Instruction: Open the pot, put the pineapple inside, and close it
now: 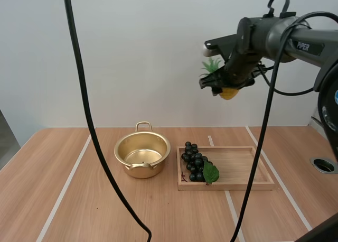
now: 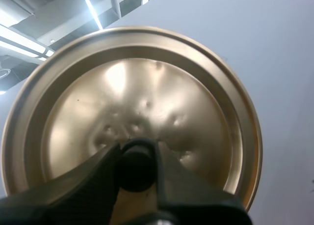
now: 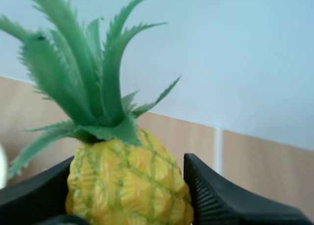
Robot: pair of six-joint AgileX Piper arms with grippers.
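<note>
The right jaws are clamped on the pineapple (image 3: 128,183), one black finger on each side of its yellow body. Its green leaves stick up toward the wrist camera, so the fruit's long way runs across the jaws. The right arm (image 1: 296,41) reaches in from the right side. It is high in the air over the back part of the table (image 1: 58,168), with its wrist bent down and to the left. The pineapple hangs there, well above everything.

The left jaws are clamped on the black knob (image 2: 136,168) of the gold lid (image 2: 147,97). The lid is held up, off the pot.

The pot (image 1: 138,171) stands open near the middle of the table, a bit to the left. From the right jaws it is down and to the left. I think that is the way the pineapple has to go. It must move across until it is over the pot's mouth, then go down.

Just beside the pot, toward the right edge, lies the wooden tray (image 1: 245,168). Black grapes (image 1: 193,161) sit at its left end. The tray seems to lie below that path, so I would go down only once over the pot.
</note>
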